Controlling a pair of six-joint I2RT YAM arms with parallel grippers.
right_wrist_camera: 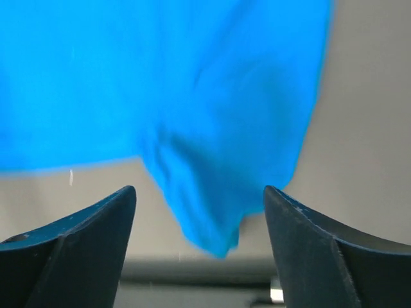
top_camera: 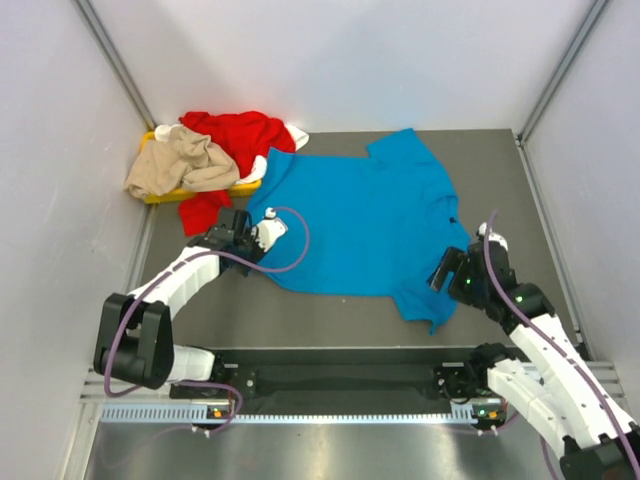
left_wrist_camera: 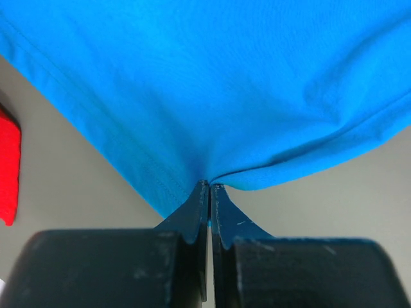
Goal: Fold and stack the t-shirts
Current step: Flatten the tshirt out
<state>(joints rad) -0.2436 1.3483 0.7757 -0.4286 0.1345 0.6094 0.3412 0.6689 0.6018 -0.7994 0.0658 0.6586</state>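
Grey table (top_camera: 500, 190) carries the work, and the blue t-shirt (top_camera: 360, 220) lies spread over most of its middle, collar toward the right side, hem toward the left, one sleeve at the far edge and one at the near edge. It lies mostly flat, with slight rumpling along the near-left hem. At the far-left corner the red t-shirt (top_camera: 240, 135), the beige t-shirt (top_camera: 185, 165) and a white t-shirt (top_camera: 297, 135) sit heaped and unfolded on a yellow tray (top_camera: 152, 196), the red one spilling onto the table just beside the blue hem. The left gripper (left_wrist_camera: 209, 186) is clenched on the blue hem near its near-left corner, the cloth drawn to a point at the closed tips. The right gripper (right_wrist_camera: 199, 191) stands released, jaws wide apart, with the near sleeve in front of them and nothing held; that view is blurred. Assessment: folding has barely begun, and the step in hand appears to be securing the near edge for a first lengthwise fold. Recommended practice: bring the right jaws down on the sleeve seam or shoulder, take a single layer, match the left hold's height, lift both ends together, keep the edge taut, and carry it toward the far edge without dragging the body.
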